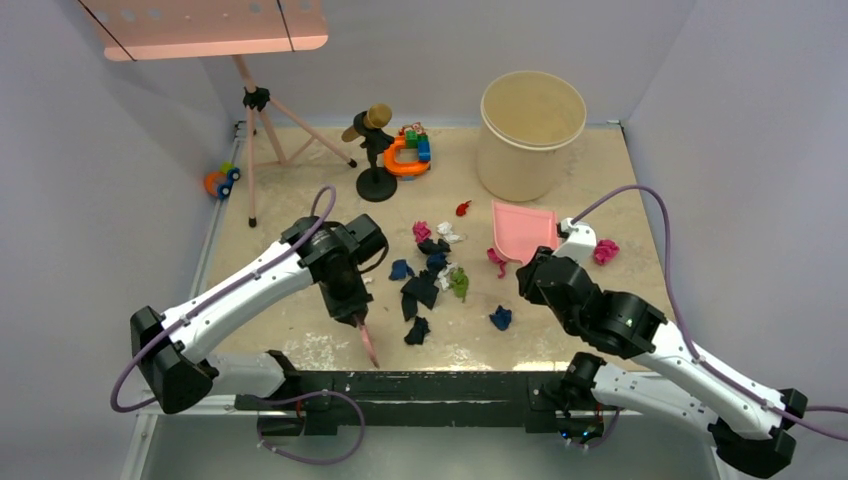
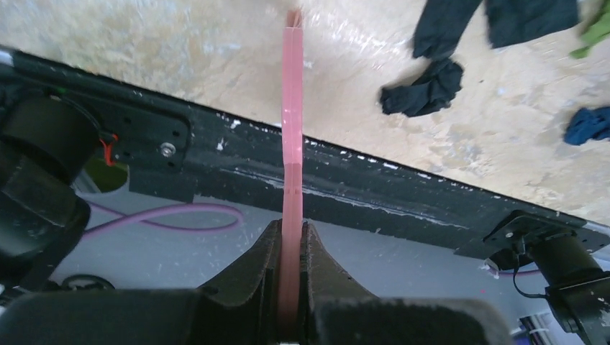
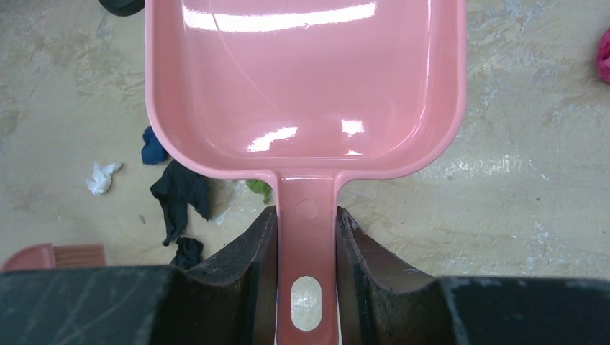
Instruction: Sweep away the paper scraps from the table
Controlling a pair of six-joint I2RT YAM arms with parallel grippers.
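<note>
Right, our left gripper (image 2: 291, 241) is clamped tight on the brush (image 2: 291, 108), and our right gripper (image 3: 306, 223) is squeezing the dustpan (image 3: 302, 86) by its handle. The pan is bare inside. In the top view the scraps (image 1: 420, 290) lie scattered mid-frame on the table (image 1: 310, 330), with one pink wad off to the right. We reckon no sweeping is done yet and every scrap is still to collect.

Bare surface (image 1: 640, 190) right of the dustpan (image 1: 523, 232) and the near strip beside the paper scraps (image 1: 430, 275) permit passage, while the bucket (image 1: 520, 160), microphone stand (image 1: 376, 185), toy blocks (image 1: 410, 150) and tripod (image 1: 257, 100) obstruct the far side.
</note>
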